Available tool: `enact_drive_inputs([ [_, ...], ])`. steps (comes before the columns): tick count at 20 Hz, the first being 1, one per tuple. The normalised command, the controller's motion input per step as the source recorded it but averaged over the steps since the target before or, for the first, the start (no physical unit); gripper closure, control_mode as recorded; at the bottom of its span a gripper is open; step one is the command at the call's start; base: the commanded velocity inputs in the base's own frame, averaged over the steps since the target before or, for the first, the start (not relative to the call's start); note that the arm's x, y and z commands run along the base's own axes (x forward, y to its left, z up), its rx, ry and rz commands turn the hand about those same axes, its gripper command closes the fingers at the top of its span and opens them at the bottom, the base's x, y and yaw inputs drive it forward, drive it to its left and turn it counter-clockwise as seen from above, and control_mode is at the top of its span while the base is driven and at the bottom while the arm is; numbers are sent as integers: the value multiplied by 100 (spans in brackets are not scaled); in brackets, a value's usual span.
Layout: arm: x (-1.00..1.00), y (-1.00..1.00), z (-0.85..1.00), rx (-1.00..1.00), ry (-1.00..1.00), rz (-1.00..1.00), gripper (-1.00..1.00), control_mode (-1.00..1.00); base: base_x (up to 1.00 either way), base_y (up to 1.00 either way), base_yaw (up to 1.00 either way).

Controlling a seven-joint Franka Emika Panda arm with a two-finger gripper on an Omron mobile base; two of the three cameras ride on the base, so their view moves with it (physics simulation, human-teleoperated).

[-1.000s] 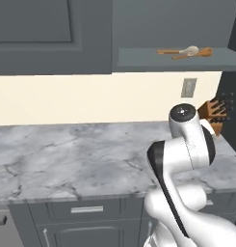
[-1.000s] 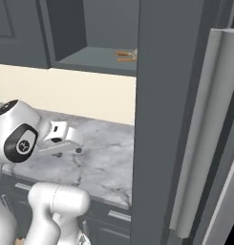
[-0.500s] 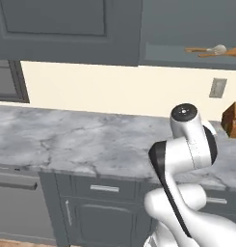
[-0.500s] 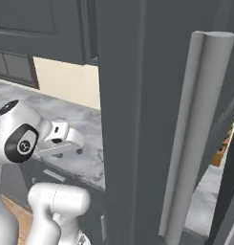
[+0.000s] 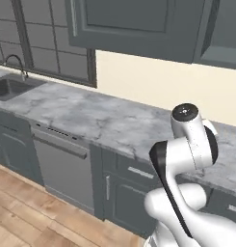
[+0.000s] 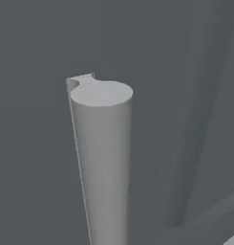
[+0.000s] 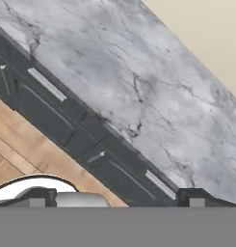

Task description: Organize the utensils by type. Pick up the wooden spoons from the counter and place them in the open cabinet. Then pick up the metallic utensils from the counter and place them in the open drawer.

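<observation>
As we look from the left base view, the counter [image 5: 90,116] runs from nine o'clock across to three o'clock, grey-white marble with dark veins, and we find no spoons or cutlery lying on the stretch we can see. A sink [image 5: 11,87] with a curved faucet [image 5: 16,63] sits at the nine o'clock end, under a window [image 5: 42,38] with dark bars. Closed upper cabinets [image 5: 134,26] hang at twelve o'clock against the cream wall [image 5: 153,79]. Below the counter we see a dishwasher front [image 5: 59,166] at seven o'clock and lower cabinets [image 5: 124,193] with silver handles toward six o'clock, above a wooden floor [image 5: 37,217]. The white arm [image 5: 187,159] rises at four o'clock.

In the right base view, a grey round bar handle [image 6: 103,162] stands upright from the centre down to six o'clock, very close to the lens, against a flat dark grey panel [image 6: 185,72]; we cannot tell which door it belongs to.

In the hand view, the counter [image 7: 138,72] lies diagonally from ten o'clock to four o'clock, bare marble, with the wall [image 7: 206,29] at two o'clock. Dark drawer fronts [image 7: 66,116] with silver handles run along its edge, and the floor [image 7: 23,149] shows at eight o'clock. The gripper [image 7: 117,197] has its two dark fingertips [image 7: 40,195] far apart at the bottom, spread wide with nothing between them.
</observation>
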Motion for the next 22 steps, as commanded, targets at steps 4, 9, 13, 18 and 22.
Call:
enact_drive_inputs([
  [4, 0, 0, 0, 0, 0, 0, -100, 100, 0, 20, 67],
  [9, 0, 0, 0, 0, 0, 0, -100, 100, 1, 20, 66],
  [13, 0, 0, 0, 0, 0, 0, -100, 100, 13, 22, 63],
  [18, 0, 0, 0, 0, 0, 0, -100, 100, 46, 16, 55],
  [22, 0, 0, 0, 0, 0, 0, -100, 100, 67, 5, 48],
])
